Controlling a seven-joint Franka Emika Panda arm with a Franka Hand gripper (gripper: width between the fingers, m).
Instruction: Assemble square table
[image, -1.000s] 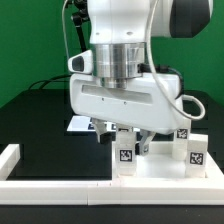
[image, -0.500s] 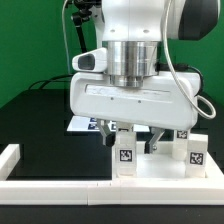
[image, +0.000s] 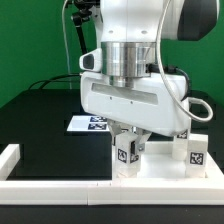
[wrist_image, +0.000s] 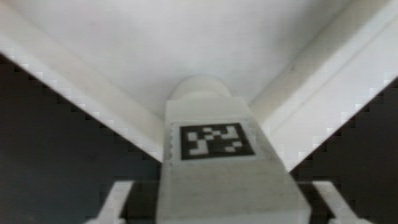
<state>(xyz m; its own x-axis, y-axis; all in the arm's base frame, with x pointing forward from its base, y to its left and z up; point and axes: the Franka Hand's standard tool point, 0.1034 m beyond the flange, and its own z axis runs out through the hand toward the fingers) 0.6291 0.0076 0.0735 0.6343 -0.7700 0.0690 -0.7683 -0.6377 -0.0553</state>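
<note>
Square table assembly looks well under way: the flat white plastic slab lies inside the white border rail. Four small white plastic block legs with black-and-white tags are in sight, one mostly hidden, all standing in the slab's corners. One tagged leg (image: 124, 153) stands upright under the arm by the long low white border rail (image: 110, 185); two more tagged legs (image: 196, 152) stand near each other toward the exterior view's right. A flat white marker board (image: 90, 124) lies on the black table (image: 40, 125) behind. The arm reaches straight down, and its end effector (image: 126, 140) straddles the first leg. The fingers (wrist_image: 118, 203) flank it closely, but a firm pinch cannot be confirmed.
</note>
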